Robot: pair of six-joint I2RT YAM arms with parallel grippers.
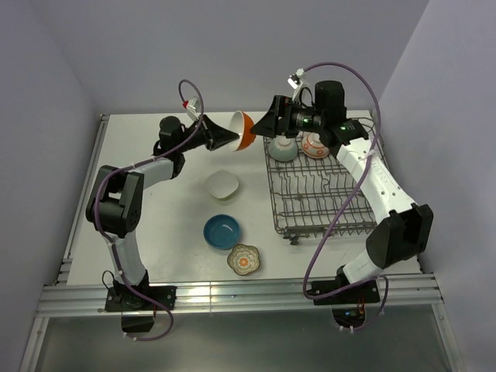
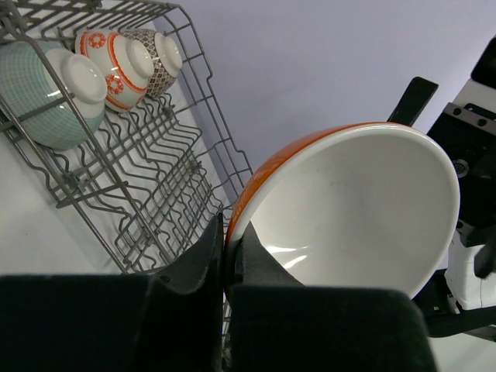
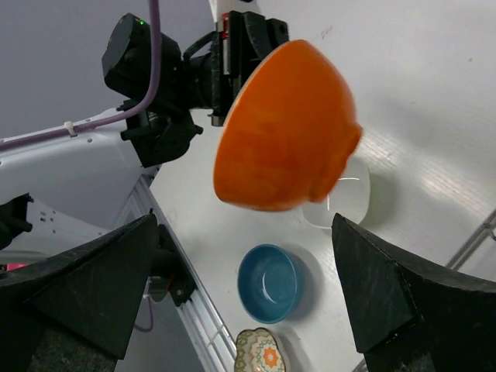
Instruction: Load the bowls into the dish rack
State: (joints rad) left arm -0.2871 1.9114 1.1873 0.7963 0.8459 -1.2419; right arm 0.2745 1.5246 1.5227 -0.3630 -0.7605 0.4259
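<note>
So at that point my left gripper (image 1: 231,139) was clamped tight on the rim of the orange bowl (image 1: 244,130). The left wrist view showed it pretty clearly, one finger on the white inside and one on the orange outside. The bowl was up in the air, tipped on its side, in the upper middle of the overhead frame, just left of the rack's far corner. My right gripper (image 1: 260,124) sat just beside it on the other side, jaws spread wide with nothing in them. In the right wrist view the bowl's orange underside hung out past the two fingers, clear of both as far as I could see. The dish rack (image 1: 325,194) took up the right side of the table (image 1: 155,201). Three bowls were in it, all along its top end in the frame: the pale teal bowl (image 1: 283,149), the orange-white patterned bowl (image 1: 314,145) next to it, and the grey patterned bowl (image 2: 159,54), which I could only really make out from the left wrist. Three more sat on the table left of the rack: the white squarish bowl (image 1: 222,186), the deep blue bowl (image 1: 222,232) below it in the frame, and the floral bowl (image 1: 245,260) lowest, near the blue one.
</note>
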